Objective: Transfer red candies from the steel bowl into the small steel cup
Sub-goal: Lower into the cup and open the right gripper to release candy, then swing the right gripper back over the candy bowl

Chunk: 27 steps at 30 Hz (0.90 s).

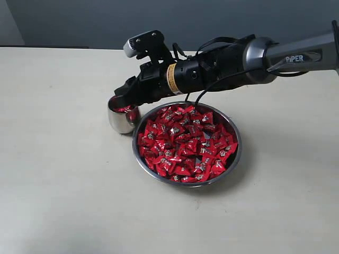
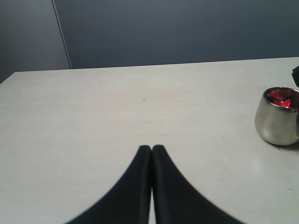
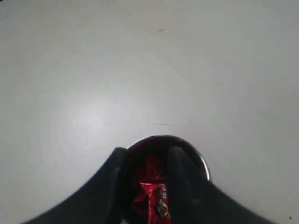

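Red candies (image 1: 185, 145) fill the steel bowl (image 1: 186, 184), which stands about mid-table (image 1: 63, 201); the heap lies roughly level and reaches close to the thin rim. The wrappers are shiny red, each with a small pale mark.

Just beside the bowl's rim, on the side toward the table's left and far edges, stands the small steel cup (image 1: 121, 121). Whether the cup and bowl touch cannot be told. The cup is upright and several red pieces (image 2: 280, 99) show inside its mouth.

The right gripper (image 1: 119, 98) hangs directly over the cup's mouth, its arm (image 1: 254, 55) reaching in from the table's right side above the bowl's far rim. In the right wrist view the two dark fingers (image 3: 117, 186) stand apart, and one red candy (image 3: 156, 203) lies in the gap between them, above the cup's dark interior. A strip of shadow separates that candy from one finger, so it is not pinched from both sides.

The left gripper (image 2: 152, 148) has its fingertips pressed together and holds nothing. It hovers over bare table, well apart from the cup. Beyond the table's far edge rises a grey wall (image 1: 79, 24).
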### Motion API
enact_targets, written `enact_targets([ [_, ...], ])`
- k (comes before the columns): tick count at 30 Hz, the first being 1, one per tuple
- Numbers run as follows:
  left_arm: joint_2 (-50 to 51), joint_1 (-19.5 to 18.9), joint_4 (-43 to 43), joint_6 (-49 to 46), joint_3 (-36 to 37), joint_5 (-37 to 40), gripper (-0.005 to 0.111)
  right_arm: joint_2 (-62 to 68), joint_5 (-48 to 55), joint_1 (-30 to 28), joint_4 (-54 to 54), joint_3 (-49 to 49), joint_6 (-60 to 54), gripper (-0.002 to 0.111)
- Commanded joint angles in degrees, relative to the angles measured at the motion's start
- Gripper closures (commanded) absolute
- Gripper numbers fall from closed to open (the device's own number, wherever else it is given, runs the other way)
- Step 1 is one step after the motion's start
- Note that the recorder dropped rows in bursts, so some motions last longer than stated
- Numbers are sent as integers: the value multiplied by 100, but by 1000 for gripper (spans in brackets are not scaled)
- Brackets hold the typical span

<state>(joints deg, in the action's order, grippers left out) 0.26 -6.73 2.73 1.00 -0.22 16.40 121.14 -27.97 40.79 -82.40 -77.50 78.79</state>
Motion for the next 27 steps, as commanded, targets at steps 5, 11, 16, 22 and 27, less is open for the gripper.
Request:
enact_targets([
  [5, -26, -3, -16, 9, 22, -11, 106, -85, 41, -17, -111, -43, 327, 108],
  [11, -26, -3, -16, 9, 22, -11, 106, -293, 368, -17, -116, 254, 405, 109],
  [16, -26, -3, -16, 9, 22, -11, 106, -1035, 794, -114, 259, 1186, -324, 109],
  [22, -26, -3, -16, 9, 22, -11, 106, -2101, 151, -700, 2421, 2716, -2336, 109],
  [27, -26, -3, -16, 9, 22, -11, 106, -2612, -328, -1284, 2926, 3962, -3115, 109],
])
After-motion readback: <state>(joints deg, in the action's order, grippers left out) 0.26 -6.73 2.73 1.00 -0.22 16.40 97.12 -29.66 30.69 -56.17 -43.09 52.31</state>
